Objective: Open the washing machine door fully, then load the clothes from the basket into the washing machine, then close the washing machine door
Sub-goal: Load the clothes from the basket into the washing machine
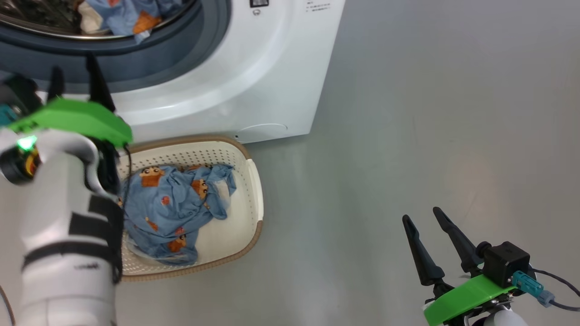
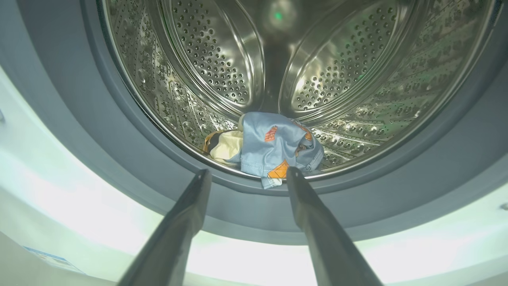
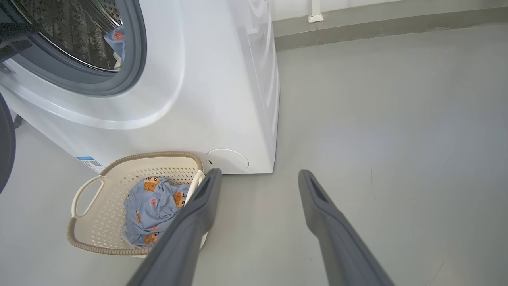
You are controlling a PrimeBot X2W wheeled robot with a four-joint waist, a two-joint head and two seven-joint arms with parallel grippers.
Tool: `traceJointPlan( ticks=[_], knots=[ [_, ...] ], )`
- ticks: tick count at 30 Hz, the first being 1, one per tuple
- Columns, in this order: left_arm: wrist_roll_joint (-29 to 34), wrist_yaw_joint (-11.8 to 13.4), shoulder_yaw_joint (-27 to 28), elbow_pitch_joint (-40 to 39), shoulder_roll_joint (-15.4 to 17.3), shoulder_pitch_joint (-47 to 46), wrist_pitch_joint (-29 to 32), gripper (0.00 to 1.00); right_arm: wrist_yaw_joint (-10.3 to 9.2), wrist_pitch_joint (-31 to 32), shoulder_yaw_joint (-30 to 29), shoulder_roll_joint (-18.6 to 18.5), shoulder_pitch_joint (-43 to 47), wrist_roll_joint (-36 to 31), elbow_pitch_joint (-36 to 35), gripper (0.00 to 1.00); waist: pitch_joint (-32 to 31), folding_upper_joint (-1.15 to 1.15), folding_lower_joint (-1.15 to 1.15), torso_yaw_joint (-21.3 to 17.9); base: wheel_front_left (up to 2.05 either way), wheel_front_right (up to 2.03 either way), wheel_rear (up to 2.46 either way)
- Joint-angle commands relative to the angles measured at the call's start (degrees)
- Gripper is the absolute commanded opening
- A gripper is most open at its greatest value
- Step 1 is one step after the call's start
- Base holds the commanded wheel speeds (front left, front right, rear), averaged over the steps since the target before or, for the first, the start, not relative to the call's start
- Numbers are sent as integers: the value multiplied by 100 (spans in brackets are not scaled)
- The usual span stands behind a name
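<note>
Washing machine (image 1: 235, 77): mouth open, one blue printed piece (image 2: 274, 147) lying at the front lip of the drum (image 2: 222, 59).

Basket (image 1: 253, 194): on the floor (image 1: 430, 113), just in front of the machine. The clothes (image 1: 176, 203) are heaped inside. They look soft, light and limp. Probably best pinched at a raised fold on top; expect them to drape and trail.

Left gripper (image 2: 248, 171): at the drum mouth, fingers spread wide, holding nothing.

Right gripper (image 1: 422, 214): over bare floor, well apart, likewise spread and empty.

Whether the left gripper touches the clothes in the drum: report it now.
Apart. The head view shows bare grey gasket between the clothes in the drum and the fingertips of the open left gripper.
</note>
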Motion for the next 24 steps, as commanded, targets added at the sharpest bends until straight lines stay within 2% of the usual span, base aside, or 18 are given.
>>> traceJointPlan(
  ticks=[1,6,12,17,24],
  knots=[
    [-187,-42,-113,-257,195,276,-34,100,9,-28,106,-68,-5,6,-108,100,-78,0,0,85,0,0,0],
    [-657,-76,-743,-896,194,1100,-34,100,9,-28,31,-92,20,-22,-132,100,-187,0,0,190,0,0,0],
    [-881,118,-1319,-1871,194,2309,-34,100,9,-28,10,-102,89,-54,-138,100,-381,0,0,296,0,0,0],
    [-919,308,-1436,-2753,193,3285,-35,100,9,-28,-4,-104,156,-61,-117,100,-618,0,0,344,0,0,0],
    [-813,431,-1440,-3700,193,4405,-35,100,9,-28,-4,-85,301,-87,-81,100,-1069,0,0,353,0,0,0]
  ],
)
